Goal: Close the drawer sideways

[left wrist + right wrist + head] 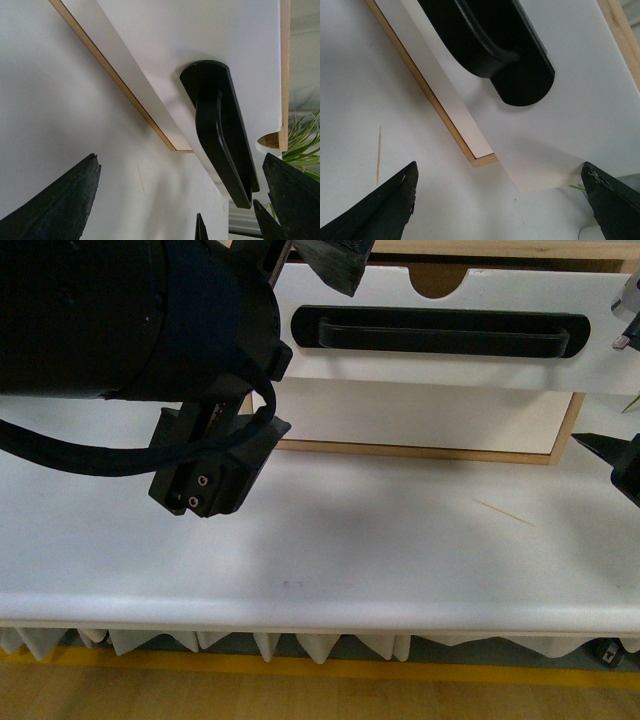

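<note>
Looking from the front, the drawer (pixel 450 370) with its black handle (pixel 440 330) sticks out of the wood cabinet (pixel 420 450) at the back of the white bench (pixel 350 540), above a plain white panel (pixel 420 415). From the left wrist, the left end effector (pixel 180 165) is spread wide near one handle end, empty. From the right wrist, the right end effector (pixel 499 170) is wide too, by the drawer's corner.
</note>
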Controlling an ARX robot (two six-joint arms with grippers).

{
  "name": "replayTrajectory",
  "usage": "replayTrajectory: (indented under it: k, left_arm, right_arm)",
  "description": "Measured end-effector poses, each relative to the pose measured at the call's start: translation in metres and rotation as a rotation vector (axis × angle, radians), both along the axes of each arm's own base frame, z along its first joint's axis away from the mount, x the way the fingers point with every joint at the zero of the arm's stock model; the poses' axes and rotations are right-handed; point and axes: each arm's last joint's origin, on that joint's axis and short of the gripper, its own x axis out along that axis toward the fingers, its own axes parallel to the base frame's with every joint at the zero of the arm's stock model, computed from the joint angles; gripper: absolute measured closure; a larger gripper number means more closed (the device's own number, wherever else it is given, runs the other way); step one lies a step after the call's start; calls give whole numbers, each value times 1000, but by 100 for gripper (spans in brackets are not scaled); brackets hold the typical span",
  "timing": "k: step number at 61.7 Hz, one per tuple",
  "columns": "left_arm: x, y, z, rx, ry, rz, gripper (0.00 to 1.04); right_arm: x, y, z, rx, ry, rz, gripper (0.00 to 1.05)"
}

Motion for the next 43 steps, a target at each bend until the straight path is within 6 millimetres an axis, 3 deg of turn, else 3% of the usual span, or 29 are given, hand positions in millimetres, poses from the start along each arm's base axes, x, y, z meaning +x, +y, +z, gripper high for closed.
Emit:
replayTrajectory:
  k: [21,43]
  left_arm:
    - [12,-1,-9,-21,33,24,6]
    - [30,-6,2,-45,13,26,6]
  right_arm:
    - [10,1,-1,1,-2,1,9]
    - [21,1,-2,2,-1,1,9]
